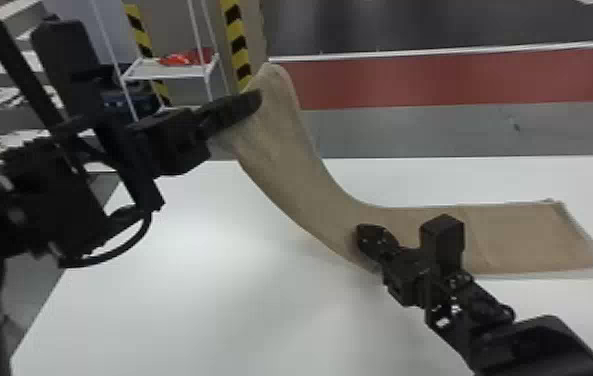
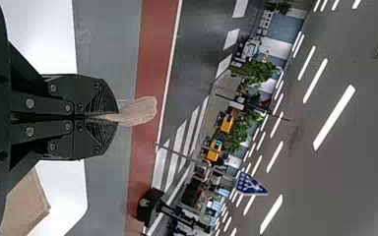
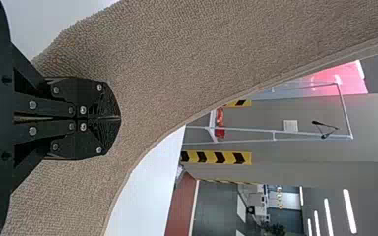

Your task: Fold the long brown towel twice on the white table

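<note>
The left claw [image 1: 255, 102], black and flat-fingered, is closed on the raised left end of the long brown cloth towel [image 1: 290, 170]. The right claw [image 1: 366, 237], also black and flat-fingered, is shut at the towel's near edge, by its bend. The towel's right part lies flat on the smooth white worktop [image 1: 200, 260].
</note>
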`<state>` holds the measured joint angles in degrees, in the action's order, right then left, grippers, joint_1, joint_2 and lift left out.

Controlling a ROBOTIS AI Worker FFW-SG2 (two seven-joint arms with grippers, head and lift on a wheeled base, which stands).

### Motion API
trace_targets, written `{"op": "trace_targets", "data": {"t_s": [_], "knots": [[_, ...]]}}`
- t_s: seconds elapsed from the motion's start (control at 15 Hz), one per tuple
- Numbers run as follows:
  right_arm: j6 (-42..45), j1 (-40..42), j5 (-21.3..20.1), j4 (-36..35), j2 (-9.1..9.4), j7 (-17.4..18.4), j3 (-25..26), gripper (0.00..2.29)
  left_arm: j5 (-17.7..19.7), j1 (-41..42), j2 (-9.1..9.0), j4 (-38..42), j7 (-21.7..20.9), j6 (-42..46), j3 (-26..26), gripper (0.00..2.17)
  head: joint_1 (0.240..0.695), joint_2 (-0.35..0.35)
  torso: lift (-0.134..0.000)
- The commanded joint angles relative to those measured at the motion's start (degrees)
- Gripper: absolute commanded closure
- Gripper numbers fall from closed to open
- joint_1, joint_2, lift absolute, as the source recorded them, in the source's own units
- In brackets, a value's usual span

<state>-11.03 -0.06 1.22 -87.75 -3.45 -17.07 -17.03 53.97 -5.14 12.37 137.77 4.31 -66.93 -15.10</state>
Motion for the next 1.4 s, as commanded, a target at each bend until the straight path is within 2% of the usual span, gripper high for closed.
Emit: {"op": "trace_targets", "data": {"t_s": [0.0,0.27,0.47,0.6,0.67,0.93,1.07,1.2,1.27,1.33], "knots": [[-3.34,-2.41,0.62,1.97,0.9,-0.24,-0.9,1.95,-0.01,0.22,0.12,0.57,0.0,-0.01,0.07,1.74,0.681,0.158,-0.123],[-3.69,-4.78,3.96,4.17,2.4,-6.83,-2.39,1.95,-1.24,0.48,0.38,0.74,0.0,-0.18,0.34,1.74,0.684,0.194,-0.123],[-3.34,-5.39,6.42,4.08,2.57,-7.89,-3.01,1.95,-3.87,0.48,0.29,0.57,-0.09,-0.18,1.48,1.74,0.679,0.228,-0.123],[-7.39,-7.59,8.18,4.69,2.75,-11.05,-3.54,1.95,-3.87,0.48,0.12,0.39,-0.09,-0.18,1.74,1.74,0.676,0.236,-0.123],[-9.5,-8.73,8.44,5.57,3.45,-12.81,-4.15,1.95,-3.87,0.31,-0.06,0.3,0.0,-0.18,1.83,1.74,0.673,0.24,-0.123],[-9.85,-10.84,10.38,8.91,3.5,-18.7,-4.77,1.95,-4.14,-0.13,-0.24,0.13,0.35,-0.01,2.62,1.74,0.673,0.272,-0.123],[-7.74,-9.61,10.29,8.03,3.5,-18.44,-4.94,1.95,-4.31,-0.31,-0.15,0.13,0.35,-0.01,2.53,1.74,0.675,0.278,-0.123],[-4.57,-5.83,10.03,3.82,3.5,-16.85,-2.74,1.93,-4.31,-0.04,-0.24,0.13,0.35,-0.01,2.62,1.74,0.675,0.283,-0.123],[-1.76,-3.28,9.94,1.35,3.5,-16.77,-0.2,1.73,-4.67,0.31,-0.24,0.13,0.35,-0.01,3.15,1.74,0.673,0.281,-0.123],[-0.35,-1.26,9.5,-0.93,2.84,-16.68,1.39,1.38,-6.16,0.57,-0.41,0.13,0.35,-0.01,4.47,1.74,0.67,0.275,-0.123]]}}
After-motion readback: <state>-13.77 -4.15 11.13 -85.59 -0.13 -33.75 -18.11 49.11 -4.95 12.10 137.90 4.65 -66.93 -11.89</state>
